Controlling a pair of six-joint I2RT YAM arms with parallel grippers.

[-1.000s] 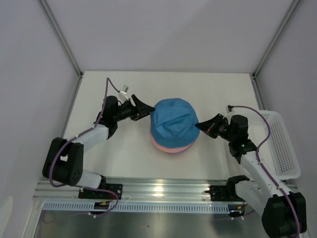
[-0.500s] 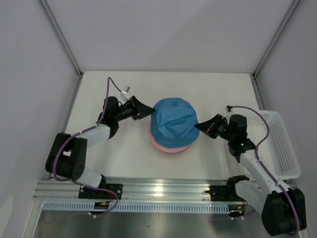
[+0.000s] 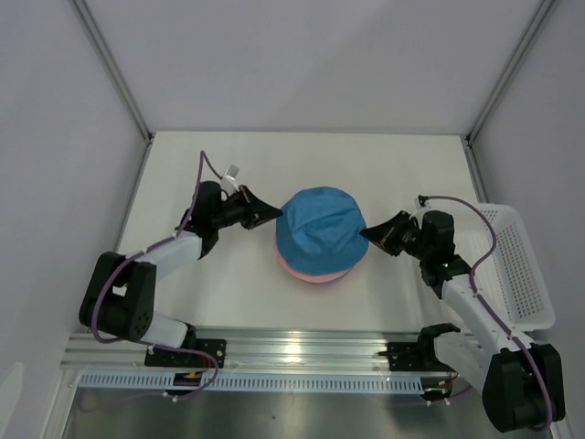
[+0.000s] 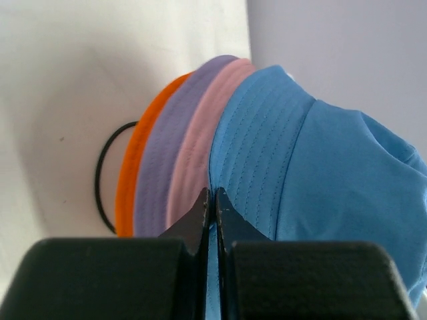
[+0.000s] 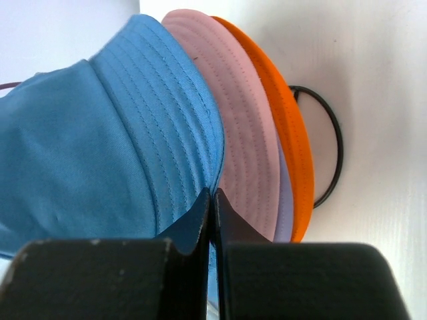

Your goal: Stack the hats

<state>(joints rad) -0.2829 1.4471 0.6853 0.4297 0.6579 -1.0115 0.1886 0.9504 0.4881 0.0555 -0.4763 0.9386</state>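
The hats sit in one pile at the table's middle, with the blue hat (image 3: 320,229) on top and a pink brim (image 3: 311,274) showing under it. The left wrist view shows the brims layered: blue hat (image 4: 320,173), pink hat (image 4: 193,160), pale purple hat (image 4: 167,153), orange hat (image 4: 133,173) at the bottom. My left gripper (image 3: 277,212) (image 4: 212,193) is shut on the blue hat's left brim edge. My right gripper (image 3: 364,234) (image 5: 213,193) is shut on the blue hat's (image 5: 100,133) right brim, beside the pink hat (image 5: 240,133) and the orange hat (image 5: 293,147).
A black wire ring of the hat stand (image 4: 100,180) (image 5: 333,147) lies on the table under the pile. A white slotted basket (image 3: 521,265) hangs at the table's right edge, behind my right arm. Walls close in the back and sides.
My left gripper has closed from open onto the blue hat's left brim. The right gripper stayed shut on the right brim. The pile barely shifted.
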